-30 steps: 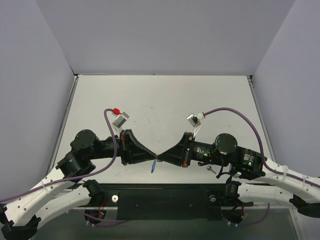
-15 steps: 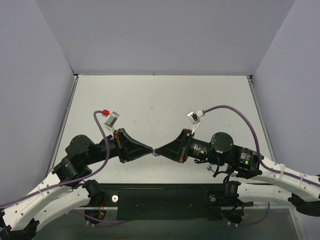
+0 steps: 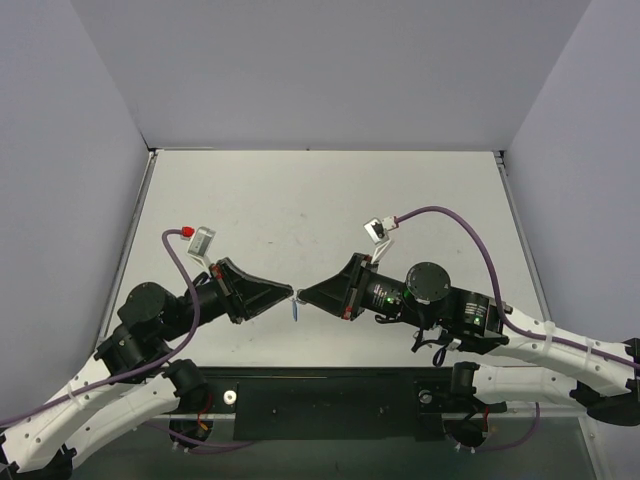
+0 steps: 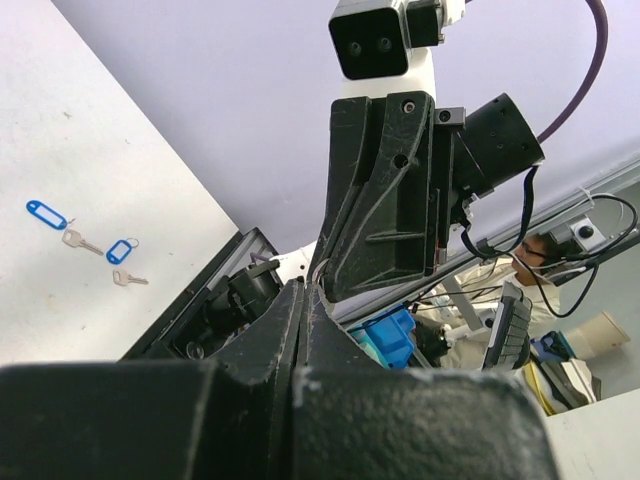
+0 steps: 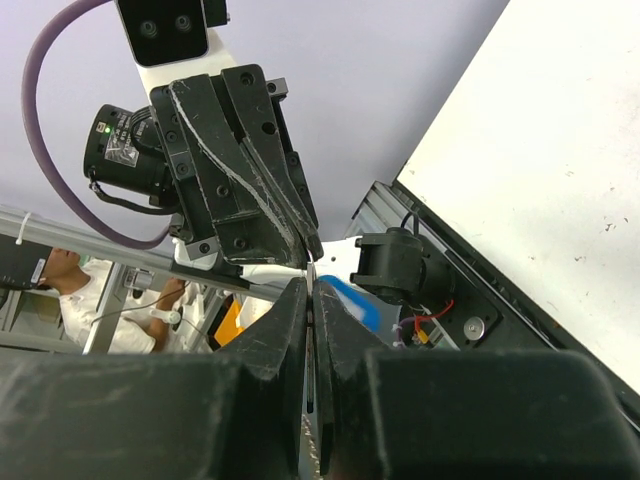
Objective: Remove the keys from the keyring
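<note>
My left gripper (image 3: 290, 293) and right gripper (image 3: 304, 295) meet tip to tip above the near middle of the table. Both are shut on the keyring, a thin silver wire that shows between the right jaws (image 5: 312, 272). Its blue tag (image 3: 297, 311) hangs just below the tips and also shows in the right wrist view (image 5: 350, 302). In the left wrist view two loose silver keys (image 4: 78, 240) (image 4: 128, 278) lie on the table. A blue tag lies beside each key (image 4: 45, 213) (image 4: 122, 250). I cannot make them out in the top view.
The white table (image 3: 320, 200) is walled by grey panels on the left, back and right. A black base bar (image 3: 320, 400) runs along the near edge. Purple cables (image 3: 470, 240) loop above both wrists.
Both grippers have moved together to the left and a little farther from the near edge, still tip to tip. The blue tag still hangs between them.
</note>
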Action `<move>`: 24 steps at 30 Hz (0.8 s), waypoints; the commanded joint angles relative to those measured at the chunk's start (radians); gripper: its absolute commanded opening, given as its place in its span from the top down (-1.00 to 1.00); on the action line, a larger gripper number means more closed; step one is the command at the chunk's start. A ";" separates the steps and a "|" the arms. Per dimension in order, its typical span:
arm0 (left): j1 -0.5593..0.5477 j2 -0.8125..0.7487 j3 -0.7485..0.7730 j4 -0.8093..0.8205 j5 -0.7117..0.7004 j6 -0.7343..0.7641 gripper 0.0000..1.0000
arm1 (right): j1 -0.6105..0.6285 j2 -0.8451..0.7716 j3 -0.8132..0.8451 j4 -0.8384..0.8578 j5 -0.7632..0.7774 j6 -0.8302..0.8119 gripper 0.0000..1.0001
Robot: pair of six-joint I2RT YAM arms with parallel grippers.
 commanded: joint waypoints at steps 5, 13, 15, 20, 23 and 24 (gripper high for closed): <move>0.002 -0.018 0.010 0.052 -0.034 0.005 0.95 | 0.004 -0.006 0.044 0.007 0.030 -0.003 1.00; 0.002 -0.024 0.073 -0.055 -0.044 0.063 -0.51 | 0.004 -0.015 0.055 -0.018 0.013 -0.012 1.00; 0.001 -0.021 0.097 -0.079 -0.030 0.081 -0.54 | 0.004 -0.015 0.059 -0.027 -0.004 -0.015 1.00; 0.002 0.022 0.184 -0.152 0.066 0.158 -0.42 | 0.004 -0.014 0.066 -0.030 -0.039 -0.015 1.00; 0.002 0.065 0.217 -0.178 0.138 0.201 -0.23 | 0.004 -0.012 0.067 -0.015 -0.093 -0.013 1.00; 0.002 0.073 0.231 -0.179 0.169 0.210 -0.22 | 0.004 -0.011 0.066 -0.009 -0.108 -0.013 1.00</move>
